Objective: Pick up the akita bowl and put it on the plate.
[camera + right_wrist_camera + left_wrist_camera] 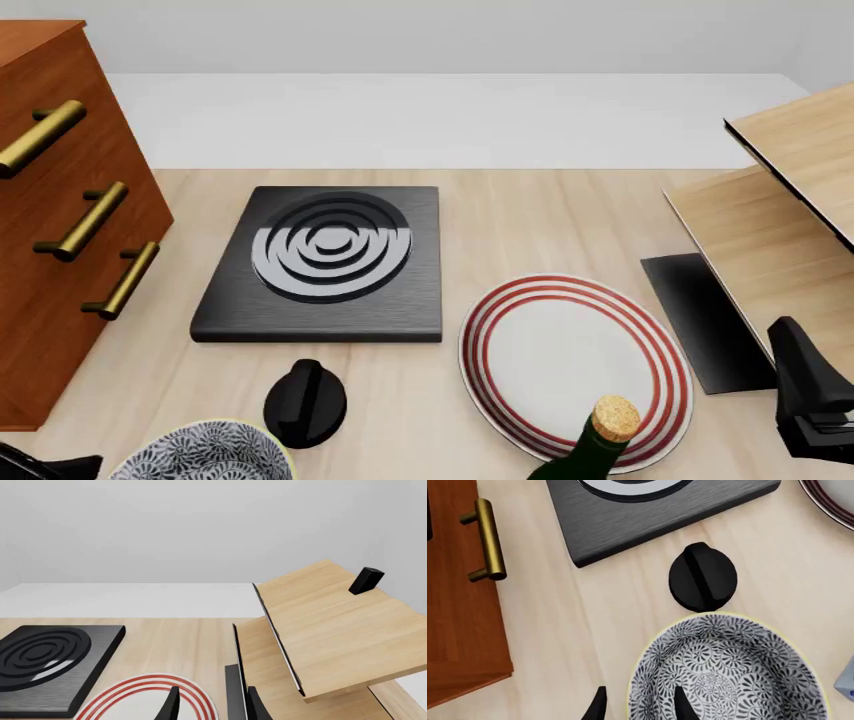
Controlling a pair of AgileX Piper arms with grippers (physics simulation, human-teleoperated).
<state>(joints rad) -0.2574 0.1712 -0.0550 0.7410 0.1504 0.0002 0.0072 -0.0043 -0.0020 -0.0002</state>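
The akita bowl [727,672] sits on the desk [534,215] at its near left corner, upright and empty, only its far rim showing in the front view. The left hand [639,707] is poised at the bowl's rim with one finger inside the bowl and the other outside it; the fingers stand a narrow way apart, straddling the wall, and they do not yet look clamped on it. A black knob [702,576] lies just beyond the bowl, close to the rim, and past it the black slab [320,262] with grey rings. The plate [577,368] lies to the right of the knob, well apart from the bowl, with a corked green bottle [587,445] standing at its near edge.

The step in hand looks to be taking the rim grip. It would go best with the fingers sunk deep over the wall before closing, so the bowl hangs level, then a lift high enough to pass the knob, and a path over the plate's far half to keep off the bottle.

The right hand [212,705] hovers off to the right, its fingers narrowly apart and holding nothing.
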